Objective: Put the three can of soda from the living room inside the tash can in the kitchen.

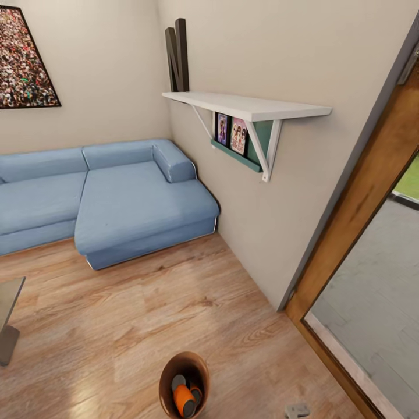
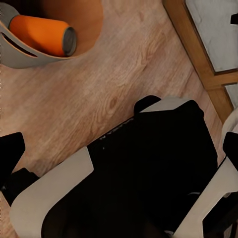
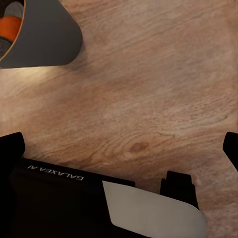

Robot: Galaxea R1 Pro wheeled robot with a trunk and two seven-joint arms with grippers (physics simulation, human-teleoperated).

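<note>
The tash can [image 1: 184, 384] stands on the light wood floor of the living room, low in the head view. It is brown inside, and an orange can of soda [image 1: 184, 398] lies in it beside grey can tops. In the left wrist view the tash can [image 2: 29, 54] holds an orange can of soda [image 2: 44, 34] lying on its side. My left gripper [image 2: 119, 148] is open and away from the bin, with nothing between its fingers. In the right wrist view the pale grey tash can [image 3: 49, 34] shows a bit of orange can of soda [image 3: 10, 27]. My right gripper [image 3: 119, 146] is open and holds nothing.
A blue corner sofa [image 1: 105, 192] fills the far left. A white wall shelf [image 1: 250, 107] juts out at the right. A wooden door frame [image 1: 361, 203] opens to grey paving at the right. A glass table edge [image 1: 9, 302] sits at the left. My black and white base [image 2: 148, 173] is below the arms.
</note>
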